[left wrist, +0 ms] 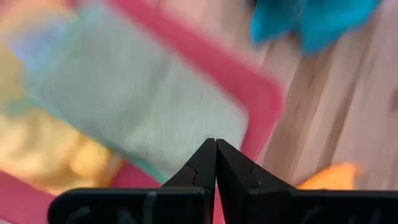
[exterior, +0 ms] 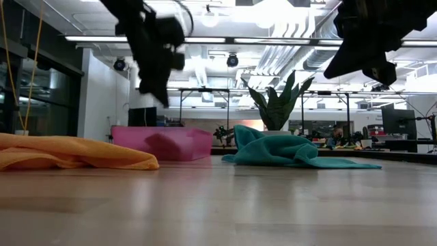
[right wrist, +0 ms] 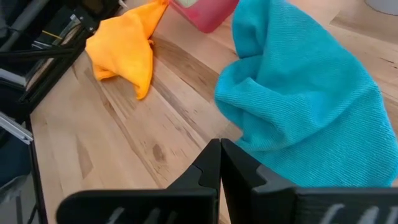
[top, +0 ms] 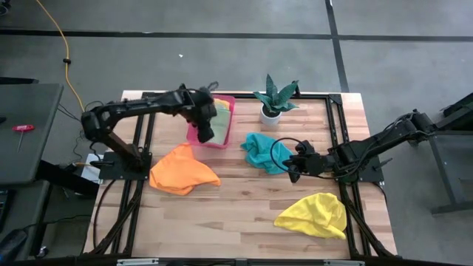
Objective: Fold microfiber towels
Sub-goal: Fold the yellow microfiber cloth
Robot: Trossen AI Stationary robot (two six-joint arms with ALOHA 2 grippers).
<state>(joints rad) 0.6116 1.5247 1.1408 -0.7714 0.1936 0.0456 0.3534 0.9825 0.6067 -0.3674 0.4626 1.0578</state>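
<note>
The left gripper (top: 205, 133) hangs over the pink tray (top: 229, 103), fingers pressed together on nothing; the left wrist view shows the light green towel (left wrist: 146, 93) lying flat in the tray straight beyond the fingertips, with a yellow towel (left wrist: 56, 149) partly under it. The right gripper (top: 293, 174) hangs well above the table at the near edge of the teal towel (top: 260, 151), also clenched and empty; in the right wrist view the cloth lies just ahead of the tips and off to one side. The orange towel (top: 182, 171) lies crumpled on the table (top: 244, 210), beside the tray's near end and close to the left arm; a second yellow towel (top: 316, 214) lies toward the front right, nearer the right arm. None on the table looks folded. My judgement: the teal towel is the right arm's nearest pick; the left arm's next choice is the orange one.
</note>
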